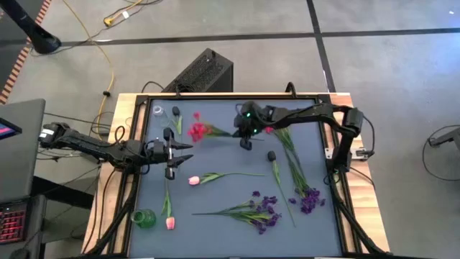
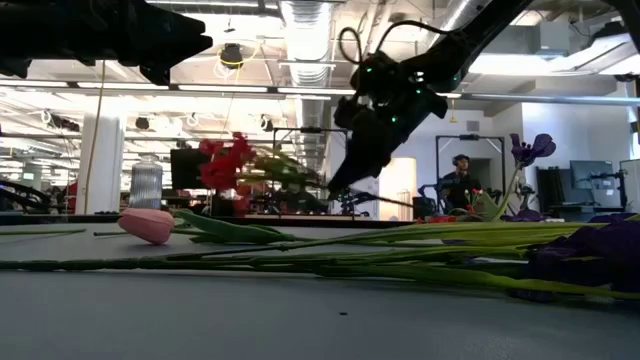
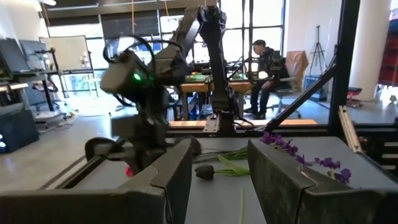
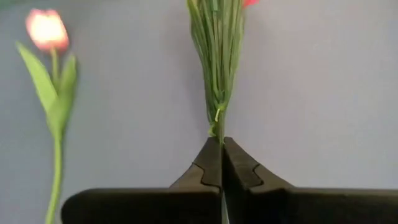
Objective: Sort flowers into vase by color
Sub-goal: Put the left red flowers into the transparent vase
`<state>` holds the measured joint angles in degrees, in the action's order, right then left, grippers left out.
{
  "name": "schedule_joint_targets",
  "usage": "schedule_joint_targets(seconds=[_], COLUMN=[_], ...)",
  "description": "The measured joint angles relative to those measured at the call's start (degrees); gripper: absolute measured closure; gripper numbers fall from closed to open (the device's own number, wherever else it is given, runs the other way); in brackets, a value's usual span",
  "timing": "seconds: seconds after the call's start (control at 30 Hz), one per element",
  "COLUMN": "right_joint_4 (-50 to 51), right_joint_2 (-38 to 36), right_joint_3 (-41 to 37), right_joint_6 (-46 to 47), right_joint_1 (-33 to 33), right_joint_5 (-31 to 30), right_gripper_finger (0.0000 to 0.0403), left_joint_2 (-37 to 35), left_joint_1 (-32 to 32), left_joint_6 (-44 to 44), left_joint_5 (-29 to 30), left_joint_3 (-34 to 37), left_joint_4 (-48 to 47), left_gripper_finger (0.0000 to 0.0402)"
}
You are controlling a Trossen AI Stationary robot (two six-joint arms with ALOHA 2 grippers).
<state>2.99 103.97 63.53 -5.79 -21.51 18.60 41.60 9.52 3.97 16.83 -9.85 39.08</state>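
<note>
The red blossom spray [image 1: 197,131] with its thin green stem hangs in the air above the dark grey table mat [image 1: 215,198], held out sideways from the right gripper [image 1: 246,144]. In my right wrist camera I see the two dark fingers [image 4: 214,163] pressed together on the stem end, and the green leaves [image 4: 217,56] fan out straight ahead of them. In the low view the red blossoms [image 2: 225,162] are well above the table, on the far side from the gripper body.

The left gripper [image 1: 171,153] hovers near the red blossoms, just beside them toward the left arm. Its fingers [image 3: 163,180] are spread apart and hold nothing.

A pink tulip bud [image 1: 194,180] with a green leaf lies flat on the mat, past the left gripper toward the table middle. A second pink tulip [image 1: 170,222] lies near a small green glass vase [image 1: 143,218]. Purple iris-like bunches [image 1: 265,212] lie on the mat below the right gripper, well apart from it. A clear glass vase [image 1: 157,111] stands at the far left corner.
</note>
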Motion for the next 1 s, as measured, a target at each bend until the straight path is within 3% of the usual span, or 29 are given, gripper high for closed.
schedule_joint_targets(seconds=[0.3,0.43,0.57,0.77,1.0], right_joint_4=[-39.8,-52.4,-53.0,-53.1,-52.3], right_joint_2=[-4.1,-2.6,-1.5,-1.6,-1.6], right_joint_3=[-4.2,-4.2,-4.2,-4.2,-4.2], right_joint_6=[16.7,21.9,22.0,19.5,17.6], right_joint_1=[-1.2,1.1,3.1,5.1,6.6], right_joint_5=[12.6,16.1,17.2,17.3,17.4], right_gripper_finger=[0.0377,0.0378,0.038,0.0376,0.0376], left_joint_2=[1.4,6.1,12.6,19.8,21.5], left_joint_1=[0.0,-1.3,-5.4,-12.5,-14.7], left_joint_6=[-2.9,-1.6,-0.7,-0.4,-1.4], left_joint_5=[0.2,4.0,4.6,-8.3,-11.4], left_joint_3=[0.0,0.0,-1.3,-6.2,-9.6], left_joint_4=[-1.2,7.1,15.6,15.6,15.7], left_gripper_finger=[0.0256,0.0256,0.0256,0.0246,0.0177])
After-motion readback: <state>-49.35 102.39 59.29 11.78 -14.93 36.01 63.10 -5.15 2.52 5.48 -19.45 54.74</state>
